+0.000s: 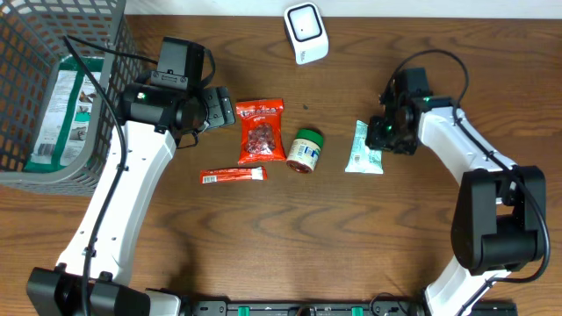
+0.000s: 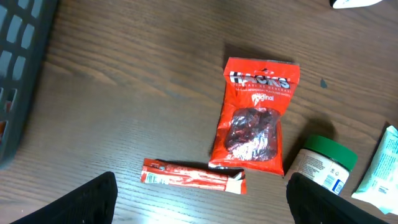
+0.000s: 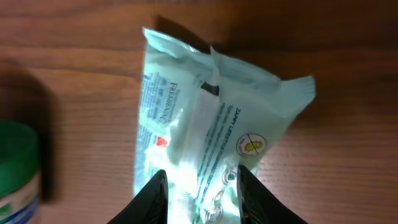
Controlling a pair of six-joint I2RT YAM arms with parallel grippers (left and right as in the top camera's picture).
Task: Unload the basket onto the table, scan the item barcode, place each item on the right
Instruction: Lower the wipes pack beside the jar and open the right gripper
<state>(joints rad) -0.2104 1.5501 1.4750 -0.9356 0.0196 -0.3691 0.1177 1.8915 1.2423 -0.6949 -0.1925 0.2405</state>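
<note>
A brown wood-grain counter point(image 1: 421, 228) is seen, with a grey wire basket point(image 1: 26, 167) at its left edge and a white scanner point(image 1: 306, 33) at the far side. The pale green packet point(image 3: 205, 118) lies flat on the counter right of centre. It is straddled by the right hand point(image 3: 199, 186), set narrow; whether it is pinched cannot be told. The left hand point(image 2: 202, 202) is held wide above the counter, near a red stick pack point(image 1: 233, 175), a red sweets bag point(image 1: 261, 132) and a green-lidded jar point(image 1: 306, 149).
</note>
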